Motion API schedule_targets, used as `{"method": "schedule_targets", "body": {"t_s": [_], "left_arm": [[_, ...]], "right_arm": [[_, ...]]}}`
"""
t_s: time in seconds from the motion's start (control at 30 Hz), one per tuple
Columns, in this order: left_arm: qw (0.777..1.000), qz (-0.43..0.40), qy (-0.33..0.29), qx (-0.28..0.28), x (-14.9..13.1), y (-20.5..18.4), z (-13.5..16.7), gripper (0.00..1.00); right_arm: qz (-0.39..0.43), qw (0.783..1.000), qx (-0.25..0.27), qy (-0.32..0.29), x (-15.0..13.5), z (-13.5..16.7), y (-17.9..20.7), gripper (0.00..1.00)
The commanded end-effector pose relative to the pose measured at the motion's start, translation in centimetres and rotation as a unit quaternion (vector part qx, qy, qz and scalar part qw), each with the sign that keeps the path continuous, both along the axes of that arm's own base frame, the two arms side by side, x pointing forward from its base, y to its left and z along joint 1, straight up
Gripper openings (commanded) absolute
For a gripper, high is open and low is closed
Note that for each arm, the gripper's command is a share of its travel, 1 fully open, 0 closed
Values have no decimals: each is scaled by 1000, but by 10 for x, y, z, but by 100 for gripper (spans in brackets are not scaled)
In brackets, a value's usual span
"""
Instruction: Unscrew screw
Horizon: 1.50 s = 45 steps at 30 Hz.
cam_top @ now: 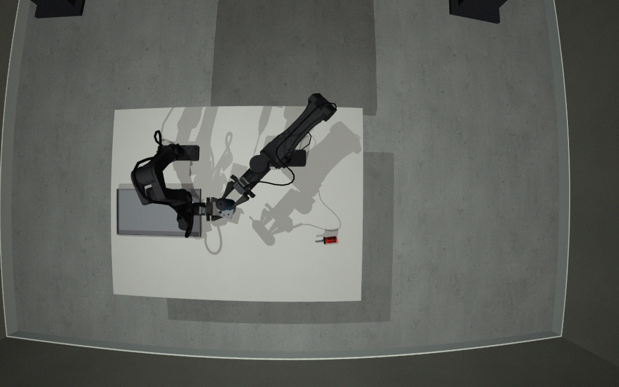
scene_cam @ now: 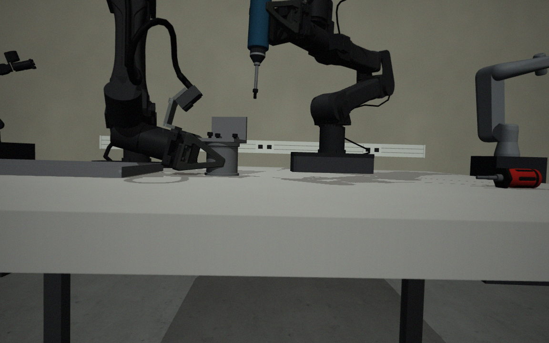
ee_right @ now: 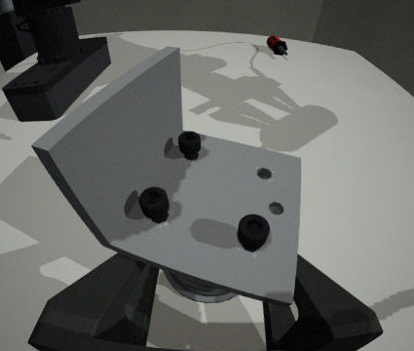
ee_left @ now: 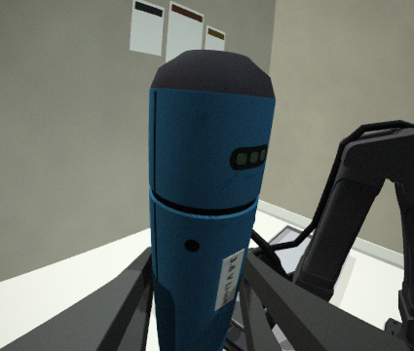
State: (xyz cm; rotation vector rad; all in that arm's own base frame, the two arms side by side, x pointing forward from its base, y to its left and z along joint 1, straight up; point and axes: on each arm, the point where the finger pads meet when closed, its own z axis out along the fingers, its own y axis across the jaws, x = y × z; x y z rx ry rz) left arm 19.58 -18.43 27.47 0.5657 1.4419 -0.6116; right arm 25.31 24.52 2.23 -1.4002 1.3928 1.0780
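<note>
The joint module (scene_cam: 226,158) stands upright on the table, with the grey L-shaped bracket (scene_cam: 228,126) (ee_right: 119,141) on top. Three black screws (ee_right: 189,143) (ee_right: 154,202) (ee_right: 253,231) stand in the bracket's flat plate, beside two empty holes (ee_right: 264,173) (ee_right: 276,208); I cannot tell which screw sits lowest. My right gripper (scene_cam: 217,161) (ee_right: 207,312) (cam_top: 213,212) lies low, its fingers on both sides of the module's body. My left gripper (scene_cam: 263,19) (ee_left: 197,257) is shut on the blue electric screwdriver (scene_cam: 257,25) (ee_left: 207,185), held upright. Its bit tip (scene_cam: 254,91) hangs well above the bracket, a little to the right in the exterior view.
A red-handled manual screwdriver (cam_top: 329,239) (scene_cam: 519,177) (ee_right: 277,44) lies far off near the table's edge. A flat grey slab (cam_top: 131,223) (scene_cam: 55,167) lies under the right arm. The left arm's base block (scene_cam: 331,162) (ee_right: 56,78) stands behind the module.
</note>
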Motion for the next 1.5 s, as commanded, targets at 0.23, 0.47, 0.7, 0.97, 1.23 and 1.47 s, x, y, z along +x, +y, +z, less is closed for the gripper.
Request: {"method": "schedule_targets", "body": {"t_s": [0.23, 0.47, 0.7, 0.97, 1.23, 1.47], "left_arm": [[998, 5, -43, -35, -5, 9, 32, 42], [999, 6, -34, -27, -5, 9, 20, 42], [999, 6, -28, -21, -4, 8, 12, 42], [1000, 5, -24, -17, -4, 8, 6, 42], [1000, 5, -25, -18, -4, 7, 13, 42], [1000, 4, -22, -15, -4, 6, 9, 42]], "right_arm": [[12, 1000, 7, -6, -4, 6, 4, 59], [12, 1000, 7, -6, -4, 6, 4, 59], [12, 1000, 7, -6, -4, 6, 4, 59], [12, 1000, 7, -6, -4, 6, 4, 59], [12, 1000, 7, -6, -4, 6, 4, 59], [12, 1000, 7, -6, -4, 6, 4, 59]]}}
